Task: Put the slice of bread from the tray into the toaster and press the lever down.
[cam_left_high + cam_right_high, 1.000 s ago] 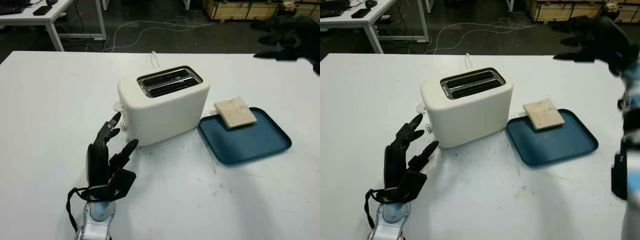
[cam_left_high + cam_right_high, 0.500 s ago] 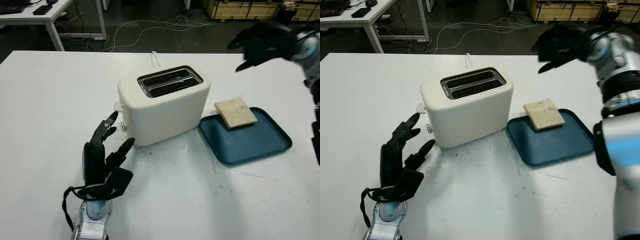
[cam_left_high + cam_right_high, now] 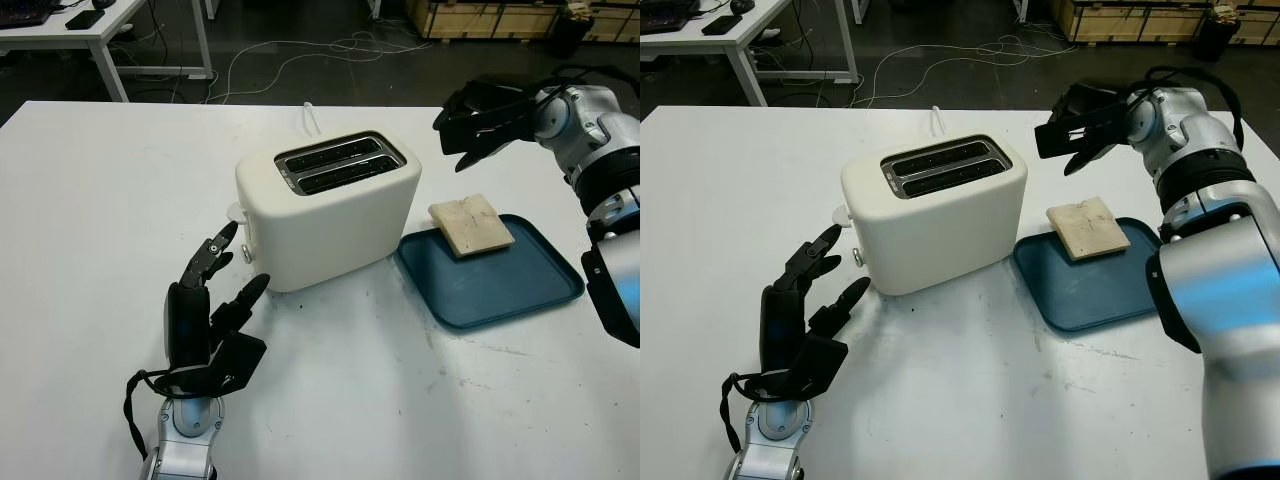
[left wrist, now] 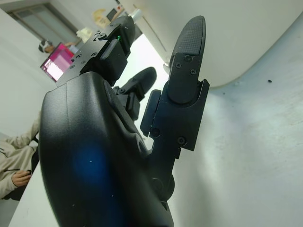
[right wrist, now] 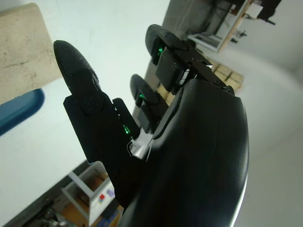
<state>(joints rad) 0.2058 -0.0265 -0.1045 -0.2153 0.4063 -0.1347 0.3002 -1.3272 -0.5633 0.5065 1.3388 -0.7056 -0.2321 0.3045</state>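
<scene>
A cream two-slot toaster [image 3: 330, 212] stands mid-table, its small lever knob [image 3: 236, 212] on the left end. A pale square slice of bread [image 3: 471, 223] lies at the back corner of a dark blue tray [image 3: 500, 285] just right of the toaster. My right hand [image 3: 478, 117] is open in the air above and behind the bread, between toaster and tray, holding nothing. The bread's corner [image 5: 21, 52] shows left of that hand's fingers in the right wrist view. My left hand [image 3: 212, 310] is open beside the toaster's left end, fingertips [image 3: 222, 240] close under the lever knob.
The white table [image 3: 110, 200] has free room left and front. Behind it are a dark floor with cables [image 3: 300, 55], a white desk [image 3: 90, 30] at back left and wooden crates [image 3: 480, 15] at back right. A seated person's arm [image 4: 14, 161] shows in the left wrist view.
My right arm turned and came down to hover behind the bread. The left hand shifted slightly left and stays by the toaster.
</scene>
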